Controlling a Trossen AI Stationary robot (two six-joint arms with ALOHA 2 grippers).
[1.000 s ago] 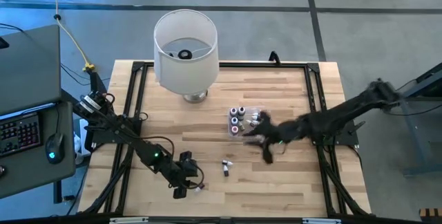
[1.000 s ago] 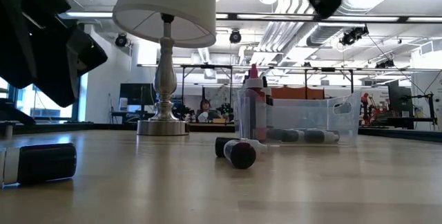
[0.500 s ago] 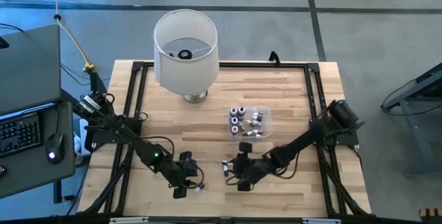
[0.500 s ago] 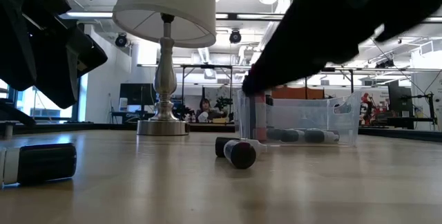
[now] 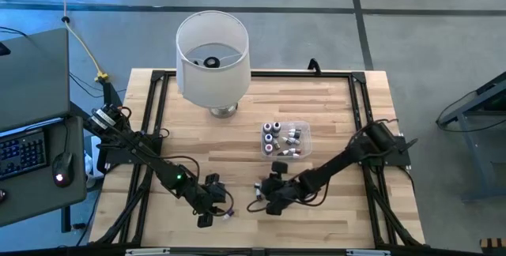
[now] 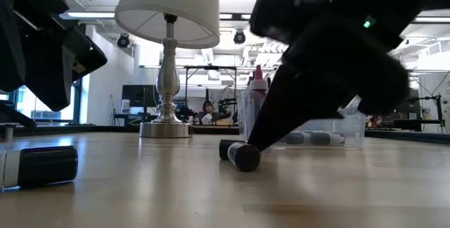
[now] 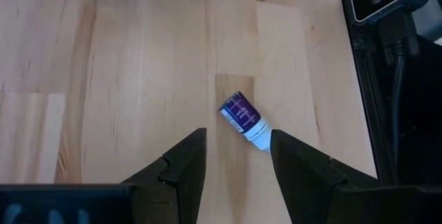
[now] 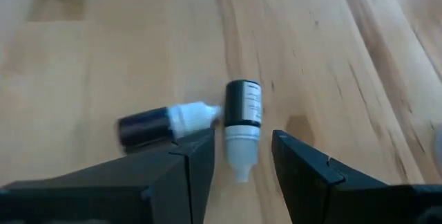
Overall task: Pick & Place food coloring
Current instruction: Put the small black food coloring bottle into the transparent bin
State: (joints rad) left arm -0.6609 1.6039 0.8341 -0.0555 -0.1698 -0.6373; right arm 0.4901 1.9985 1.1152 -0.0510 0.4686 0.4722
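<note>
Right gripper (image 8: 238, 158) is low over the table's front-middle, fingers apart, nothing between them yet. One dark-bodied food coloring bottle (image 8: 243, 117) lies on its side right at the finger gap, white cap pointing toward the gripper. A second bottle (image 8: 160, 124) lies flat beside it, white cap tip touching or almost touching the first; both loose on the wooden table (image 5: 332, 102).

Left gripper (image 7: 235, 158) hangs near the front-left part of the table, fingers apart and empty, with a purple-labelled bottle (image 7: 243, 117) lying on the wood just ahead of the gap, cap toward the gripper.

The clear tub (image 5: 304, 133) sits mid-table behind the right gripper, several bottles already in it. Lamp (image 5: 212, 54) stands at the back edge.

Handling guess: bottles look tiny, light, stiff plastic, round, so they'll roll or squirt out if pinched off-centre. Best to take the body across its width, mid-label, not the tapered cap. Neighbour bottle is close enough that a finger could knock it on the way down.
</note>
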